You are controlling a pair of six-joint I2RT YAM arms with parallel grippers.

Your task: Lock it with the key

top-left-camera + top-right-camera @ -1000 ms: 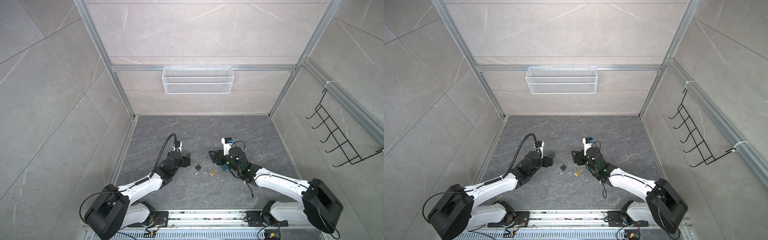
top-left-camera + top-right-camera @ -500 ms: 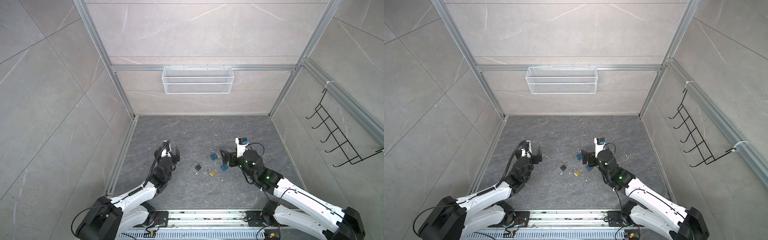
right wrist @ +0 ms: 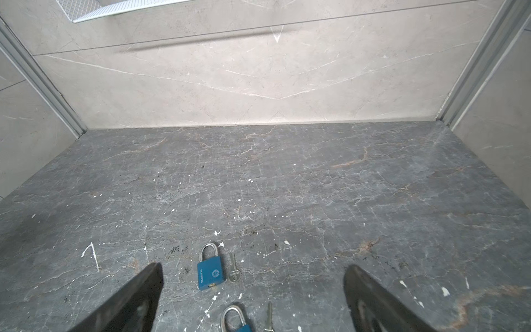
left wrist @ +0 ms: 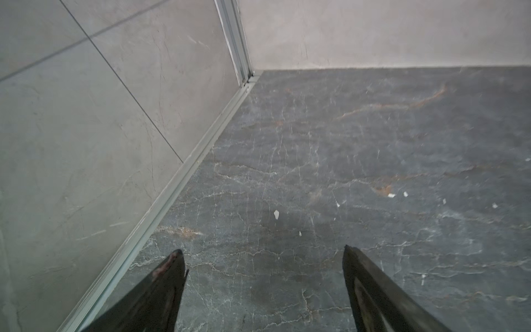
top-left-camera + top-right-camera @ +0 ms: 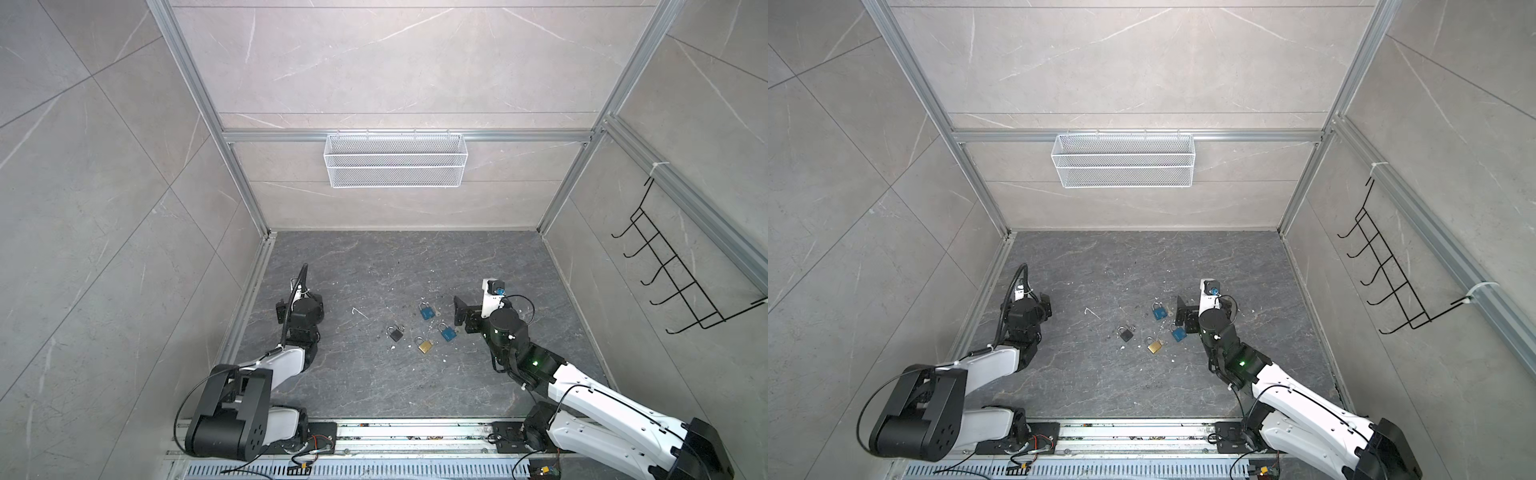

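Note:
Several padlocks lie on the dark stone floor between my arms: two blue padlocks (image 5: 426,311) (image 5: 447,333), a black padlock (image 5: 395,333) and a brass padlock (image 5: 424,346). In the right wrist view a small silver key (image 3: 234,269) lies flat beside the farther blue padlock (image 3: 210,272), and another key (image 3: 269,316) lies by the nearer blue padlock (image 3: 234,317). My right gripper (image 5: 478,311) (image 3: 254,270) hangs open and empty just right of the blue pair. Over by the left wall, my left gripper (image 5: 301,304) (image 4: 263,253) is open over bare floor.
A white wire basket (image 5: 394,166) hangs on the back wall and a black hook rack (image 5: 681,282) on the right wall. An aluminium rail (image 4: 184,172) runs along the foot of the left wall. Small white scraps (image 4: 276,214) dot the floor.
Both grippers drew back from the padlocks, the left toward the left wall and the right to the right. The blue padlocks, partly covered before, now show fully. The right jaws opened wider.

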